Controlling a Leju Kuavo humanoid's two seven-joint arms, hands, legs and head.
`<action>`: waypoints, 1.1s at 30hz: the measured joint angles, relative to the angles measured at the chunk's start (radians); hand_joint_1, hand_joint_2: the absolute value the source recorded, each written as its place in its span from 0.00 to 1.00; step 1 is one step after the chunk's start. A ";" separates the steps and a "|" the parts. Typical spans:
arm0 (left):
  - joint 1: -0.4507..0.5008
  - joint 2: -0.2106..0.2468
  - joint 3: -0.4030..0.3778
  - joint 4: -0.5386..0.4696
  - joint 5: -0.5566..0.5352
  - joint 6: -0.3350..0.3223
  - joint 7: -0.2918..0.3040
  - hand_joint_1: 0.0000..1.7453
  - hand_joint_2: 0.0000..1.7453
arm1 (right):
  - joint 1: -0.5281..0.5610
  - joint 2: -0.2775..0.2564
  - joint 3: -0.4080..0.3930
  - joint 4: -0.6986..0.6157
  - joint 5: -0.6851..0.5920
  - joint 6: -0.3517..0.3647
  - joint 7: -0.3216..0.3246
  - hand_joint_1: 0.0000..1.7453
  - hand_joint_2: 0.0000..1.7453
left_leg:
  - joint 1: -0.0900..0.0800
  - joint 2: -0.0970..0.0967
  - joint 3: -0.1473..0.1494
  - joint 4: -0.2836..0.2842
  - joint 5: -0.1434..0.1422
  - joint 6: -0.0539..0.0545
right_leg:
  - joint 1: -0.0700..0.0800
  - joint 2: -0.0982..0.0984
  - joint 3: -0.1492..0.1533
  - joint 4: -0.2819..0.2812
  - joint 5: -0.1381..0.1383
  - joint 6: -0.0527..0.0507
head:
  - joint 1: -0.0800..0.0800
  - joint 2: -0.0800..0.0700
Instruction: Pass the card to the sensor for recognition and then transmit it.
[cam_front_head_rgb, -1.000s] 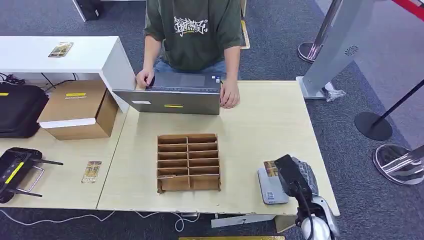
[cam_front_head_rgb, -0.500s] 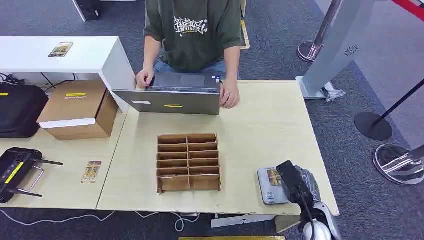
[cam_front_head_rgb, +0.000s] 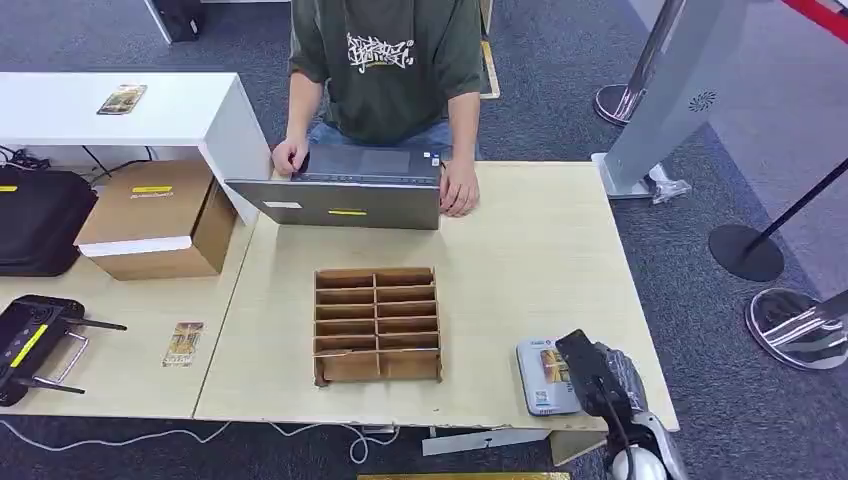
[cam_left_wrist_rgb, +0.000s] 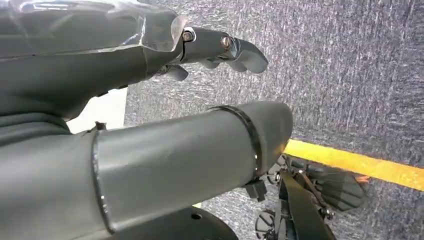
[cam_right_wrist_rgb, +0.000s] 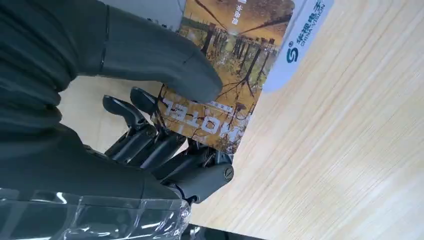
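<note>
Head cam sits high on robot, faces fwd & down over the pale wood table (cam_front_head_rgb: 520, 250) toward a person (cam_front_head_rgb: 385, 60) at its far edge; wide, distant view. Right wrist cam rides close behind the right hand (cam_right_wrist_rgb: 150, 125), v. near the tabletop, pic turned; it looks past thumb and fingers at the card (cam_right_wrist_rgb: 225, 75) and white sensor (cam_right_wrist_rgb: 300, 40). Both views share that near right corner: hand (cam_front_head_rgb: 590, 365), card (cam_front_head_rgb: 553, 365), sensor (cam_front_head_rgb: 535, 385). Left wrist cam is close behind the left hand (cam_left_wrist_rgb: 220, 47), facing down at grey carpet (cam_left_wrist_rgb: 350, 75) w/ a yellow stripe (cam_left_wrist_rgb: 360, 165).
</note>
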 joint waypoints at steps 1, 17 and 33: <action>0.001 0.000 0.002 0.000 0.000 0.000 -0.002 0.00 0.00 | 0.002 0.000 -0.003 0.001 0.002 0.005 -0.003 1.00 1.00 | 0.000 0.000 0.000 0.000 0.000 0.000 | 0.000 0.000 0.000 0.000 0.000 0.000 | 0.000 0.000; 0.004 -0.026 0.020 0.000 -0.003 0.035 -0.044 0.00 0.00 | 0.104 0.014 -0.072 -0.113 0.059 0.027 -0.028 1.00 1.00 | 0.000 0.001 0.001 0.000 -0.001 0.000 | 0.000 0.000 0.001 0.000 0.000 0.000 | 0.000 0.000; 0.003 -0.034 0.021 0.000 0.003 0.026 -0.084 0.00 0.00 | 0.141 0.082 -0.043 -0.469 0.102 -0.245 -0.208 1.00 1.00 | 0.000 0.001 0.001 0.000 -0.001 0.000 | 0.000 0.000 0.001 0.000 0.000 0.000 | 0.000 0.000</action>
